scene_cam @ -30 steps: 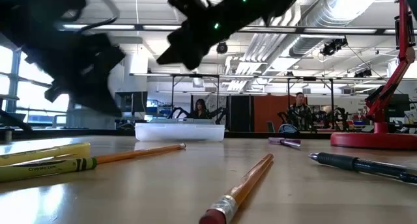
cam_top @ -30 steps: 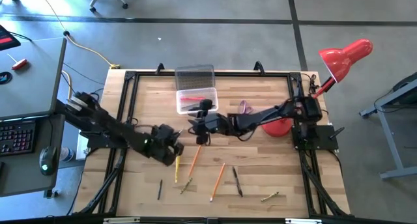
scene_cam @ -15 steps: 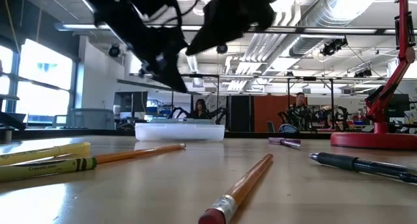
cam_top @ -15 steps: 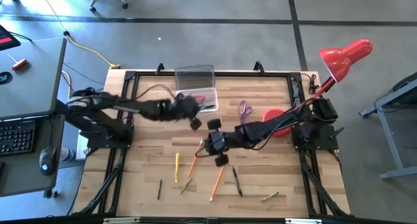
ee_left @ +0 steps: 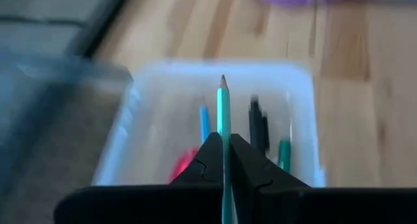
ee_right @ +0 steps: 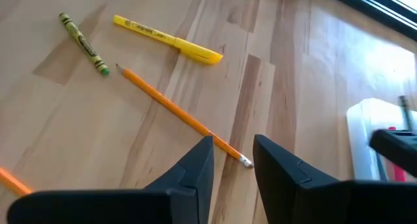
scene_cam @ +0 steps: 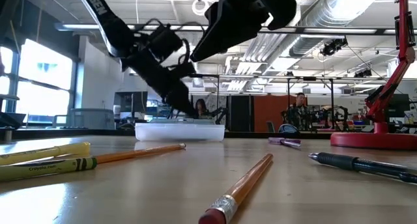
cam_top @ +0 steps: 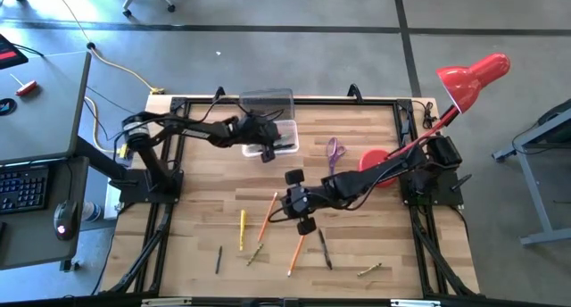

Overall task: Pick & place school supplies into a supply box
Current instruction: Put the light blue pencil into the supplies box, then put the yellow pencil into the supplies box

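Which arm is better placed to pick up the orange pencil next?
Right. The right gripper hovers open beside the orange pencil on the table, while the left gripper is busy over the box, shut on a teal pencil.

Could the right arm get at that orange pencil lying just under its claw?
Probably yes. The right gripper hangs open just above the orange pencil, whose eraser end shows between its fingers. Nothing lies across that pencil; the yellow marker and green crayon lie apart from it.
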Robot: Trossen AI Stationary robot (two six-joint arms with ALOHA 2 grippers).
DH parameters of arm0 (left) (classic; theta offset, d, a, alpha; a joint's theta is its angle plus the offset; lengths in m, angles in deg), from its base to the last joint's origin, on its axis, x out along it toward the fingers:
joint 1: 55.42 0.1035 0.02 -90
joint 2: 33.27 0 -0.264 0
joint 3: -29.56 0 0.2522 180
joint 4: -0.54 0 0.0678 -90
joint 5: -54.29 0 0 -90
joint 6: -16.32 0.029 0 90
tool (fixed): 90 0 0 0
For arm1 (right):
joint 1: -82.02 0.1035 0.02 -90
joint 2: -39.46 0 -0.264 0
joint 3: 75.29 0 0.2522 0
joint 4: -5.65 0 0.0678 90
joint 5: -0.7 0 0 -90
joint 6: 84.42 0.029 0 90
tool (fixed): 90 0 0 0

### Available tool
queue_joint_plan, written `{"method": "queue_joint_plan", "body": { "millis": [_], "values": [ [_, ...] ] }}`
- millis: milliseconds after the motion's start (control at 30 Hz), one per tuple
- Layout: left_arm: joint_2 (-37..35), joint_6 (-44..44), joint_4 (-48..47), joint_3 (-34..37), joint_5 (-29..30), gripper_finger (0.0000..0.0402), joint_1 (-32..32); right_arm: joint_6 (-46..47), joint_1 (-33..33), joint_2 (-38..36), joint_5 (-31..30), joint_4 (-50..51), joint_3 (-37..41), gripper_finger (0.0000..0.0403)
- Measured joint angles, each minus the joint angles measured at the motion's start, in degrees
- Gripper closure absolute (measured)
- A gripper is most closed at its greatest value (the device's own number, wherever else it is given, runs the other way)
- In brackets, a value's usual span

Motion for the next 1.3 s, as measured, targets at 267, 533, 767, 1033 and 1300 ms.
{"method": "queue_joint_plan", "body": {
  "millis": [267,533,767,1033,1300],
  "values": [
    [5.03,0.23,0.61,0.08,-1.22,0.0330,1.32,-4.68,-0.93,1.82,4.45,-2.61,0.00,0.0316],
    [5.03,0.17,6.76,-0.09,-0.46,0.0282,1.29,-11.68,-1.38,8.58,11.30,-12.65,0.00,0.0316],
    [4.32,-0.37,-3.39,-7.54,-0.37,0.0267,1.27,-12.52,-4.12,13.76,17.53,-19.05,0.00,0.0316],
    [-2.23,1.56,-40.96,-26.79,-1.86,0.0284,1.27,-15.92,-7.34,19.05,21.61,-21.65,0.00,0.0316],
    [-13.92,2.96,-68.16,-44.67,0.25,0.0304,1.27,-20.00,-9.85,21.33,29.14,-23.31,-0.02,0.0316]
  ]
}}
